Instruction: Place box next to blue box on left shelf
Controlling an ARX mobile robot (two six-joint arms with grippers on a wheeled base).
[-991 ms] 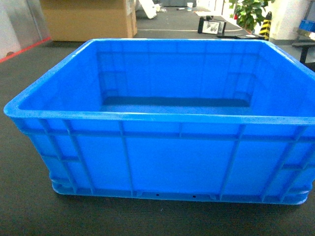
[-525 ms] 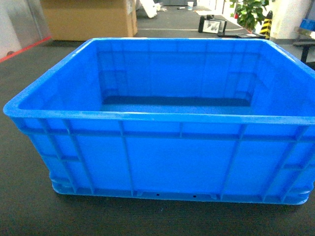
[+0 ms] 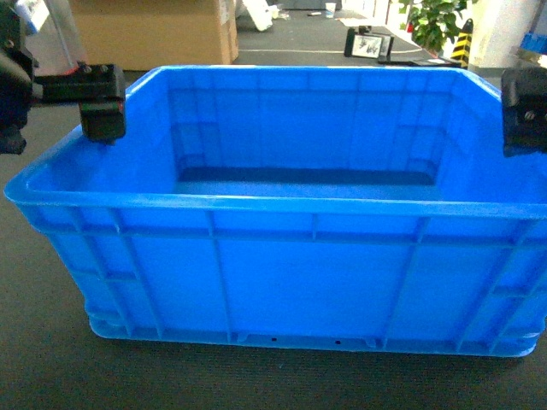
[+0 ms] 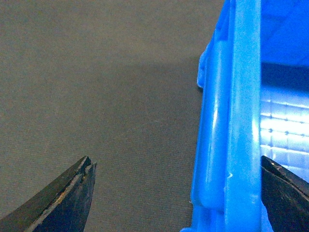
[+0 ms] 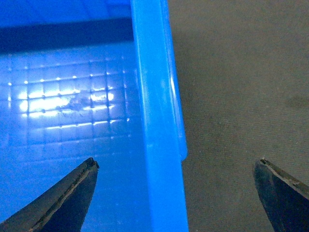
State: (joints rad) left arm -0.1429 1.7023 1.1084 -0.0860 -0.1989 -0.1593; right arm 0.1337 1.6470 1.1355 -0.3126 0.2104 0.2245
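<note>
Head view, item one: the box (image 3: 282, 213), a large blue plastic crate, resting on dark matting, empty, unlifted. No shelf and no second blue box appear in any view, so the lift, the carry and the placement all seem to be ahead; only the approach to the rim looks done.

Left gripper (image 3: 102, 120): black, hovering over the crate's left rim, near its far corner. In the left wrist view the left gripper (image 4: 176, 193) is spread wide, one finger out over the matting, the other over the crate's inside, the rim wall running up between them. No contact seen.

Right gripper (image 3: 523, 111): black, at the crate's right rim, partly cut off by the frame edge. In the right wrist view the right gripper (image 5: 176, 186) is likewise spread wide and straddles the rim, one finger over the floor of the crate, one over the matting. Nothing held.

Condition of the box: thick rim, rounded corners, vertical ribs down the outer walls, moulded panels on the inner end walls. Floor glossy, showing a faint square grid with bright glare patches. No contents visible.

Background, beyond both grippers: a cardboard carton (image 3: 154, 34) and a potted plant (image 3: 432, 21).
</note>
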